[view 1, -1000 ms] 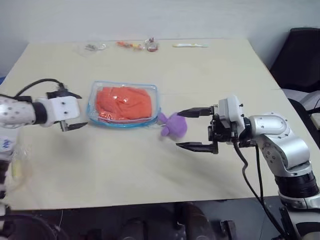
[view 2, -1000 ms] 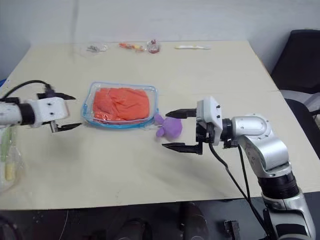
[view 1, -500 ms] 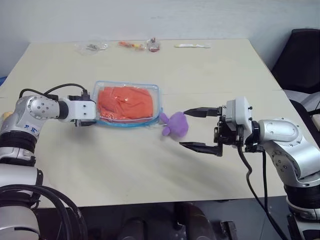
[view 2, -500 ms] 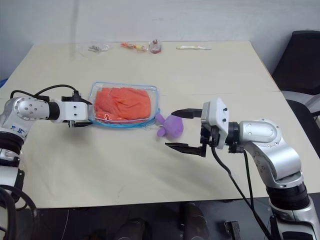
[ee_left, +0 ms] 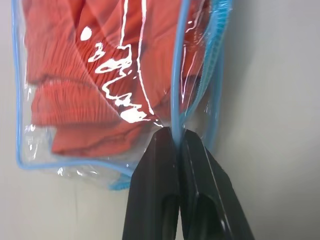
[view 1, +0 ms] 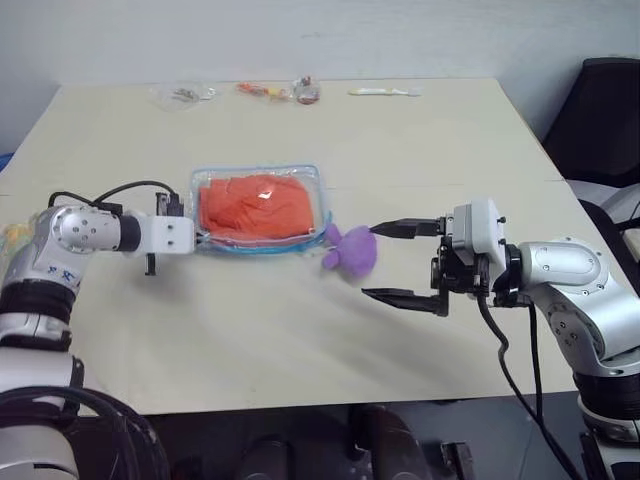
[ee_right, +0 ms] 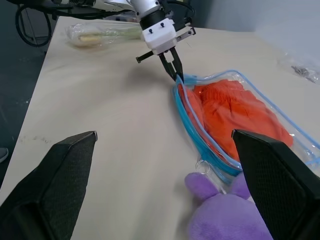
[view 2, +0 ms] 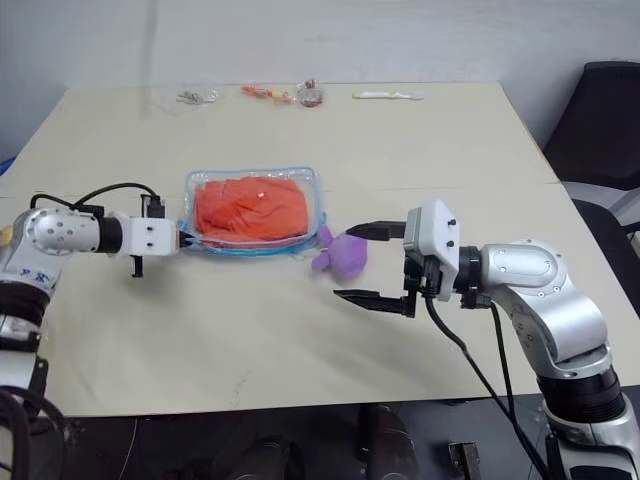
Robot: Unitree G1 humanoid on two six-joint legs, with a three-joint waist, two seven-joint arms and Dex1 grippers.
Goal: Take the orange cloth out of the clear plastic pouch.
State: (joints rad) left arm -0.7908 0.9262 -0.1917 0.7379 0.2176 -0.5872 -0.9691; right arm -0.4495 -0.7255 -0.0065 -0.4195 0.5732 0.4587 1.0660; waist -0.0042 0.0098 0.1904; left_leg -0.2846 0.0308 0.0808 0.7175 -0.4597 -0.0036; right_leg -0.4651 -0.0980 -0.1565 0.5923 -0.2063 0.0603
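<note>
The orange cloth point(view 1: 255, 205) lies folded inside the clear plastic pouch point(view 1: 262, 247), which rests flat on the table with its light blue zipper border all around. My left gripper point(view 1: 197, 238) is shut on the pouch's blue edge point(ee_left: 176, 120) at its left end; the right wrist view shows those black fingers point(ee_right: 175, 70) pinching that rim. My right gripper point(view 1: 370, 262) hovers open to the right of the pouch, its jaws wide apart with nothing between them, just beside the purple plush toy point(view 1: 352, 250).
The purple plush toy touches the pouch's right corner. Small clutter point(view 1: 270, 90) and a white stick point(view 1: 380, 91) lie along the table's far edge. A thin clear bag point(ee_right: 100, 34) lies at the left side. A black chair point(view 1: 600, 110) stands at the right.
My left gripper came in from the left, sank a little and shut on the pouch's left edge. The pouch nudged slightly to the right. The right gripper stayed open and still.
</note>
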